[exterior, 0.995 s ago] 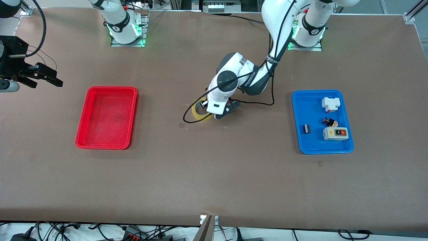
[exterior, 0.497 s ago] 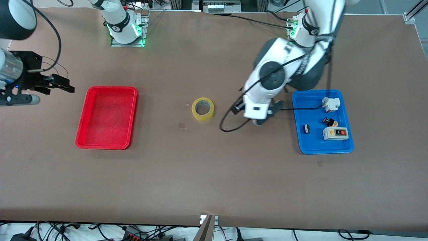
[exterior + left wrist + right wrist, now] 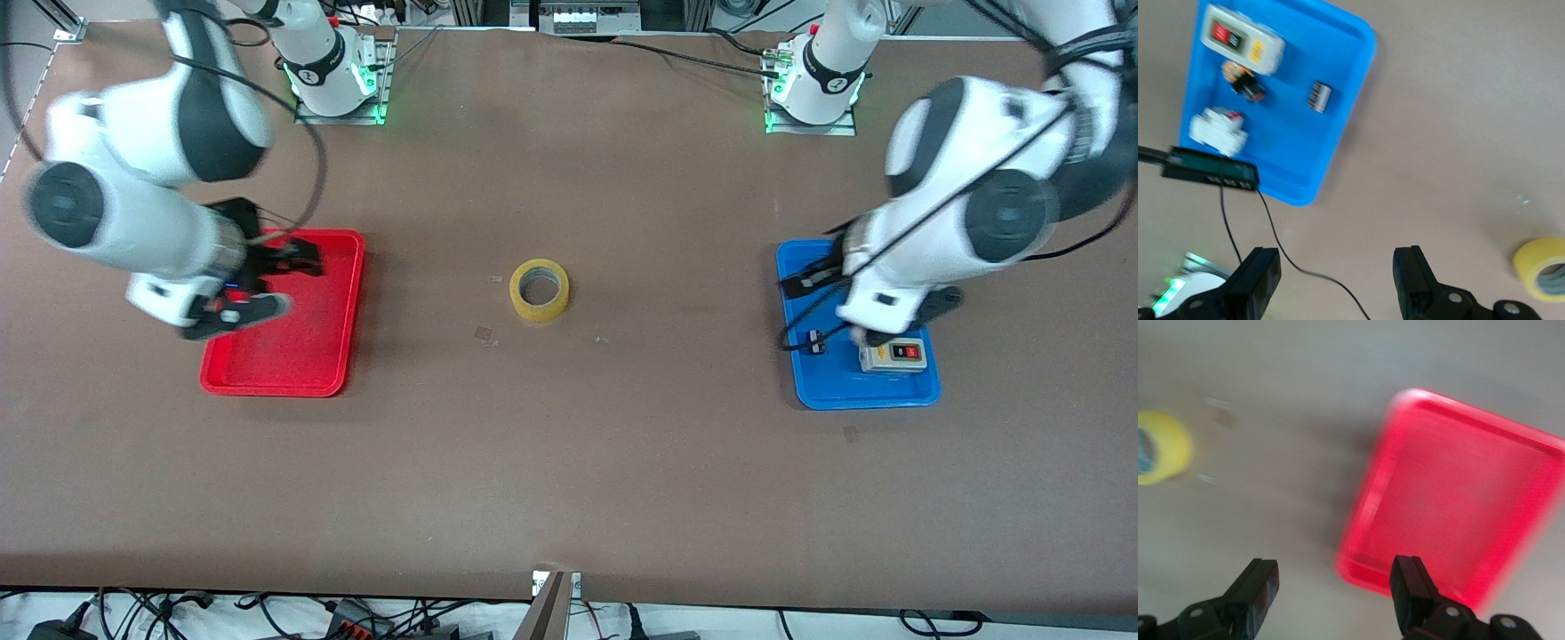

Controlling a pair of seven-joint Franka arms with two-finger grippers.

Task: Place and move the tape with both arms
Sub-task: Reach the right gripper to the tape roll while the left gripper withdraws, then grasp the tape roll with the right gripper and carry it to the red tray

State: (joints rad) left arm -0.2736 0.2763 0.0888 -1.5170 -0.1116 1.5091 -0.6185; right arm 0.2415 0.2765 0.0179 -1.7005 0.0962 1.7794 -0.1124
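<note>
The tape (image 3: pixel 540 290), a yellowish ring with a grey core, lies flat on the bare table, midway between the two trays. It also shows in the left wrist view (image 3: pixel 1541 267) and in the right wrist view (image 3: pixel 1161 447). My left gripper (image 3: pixel 898 324) is up over the blue tray (image 3: pixel 867 402), well away from the tape; in its wrist view (image 3: pixel 1336 277) it is open and empty. My right gripper (image 3: pixel 271 284) is up over the red tray (image 3: pixel 222 378), by the rim nearest the tape; in its wrist view (image 3: pixel 1335 587) it is open and empty.
The blue tray (image 3: pixel 1351 100) holds a white-and-grey switch box (image 3: pixel 893 356), a white part (image 3: pixel 1218 132), a small black part (image 3: pixel 814 342) and a small dark-and-orange part (image 3: pixel 1245 83). The red tray (image 3: pixel 1365 513) holds nothing.
My left gripper has left the tape and swung away to over the blue tray. My right arm has swung in from the table's end to over the red tray. The tape has stayed put.
</note>
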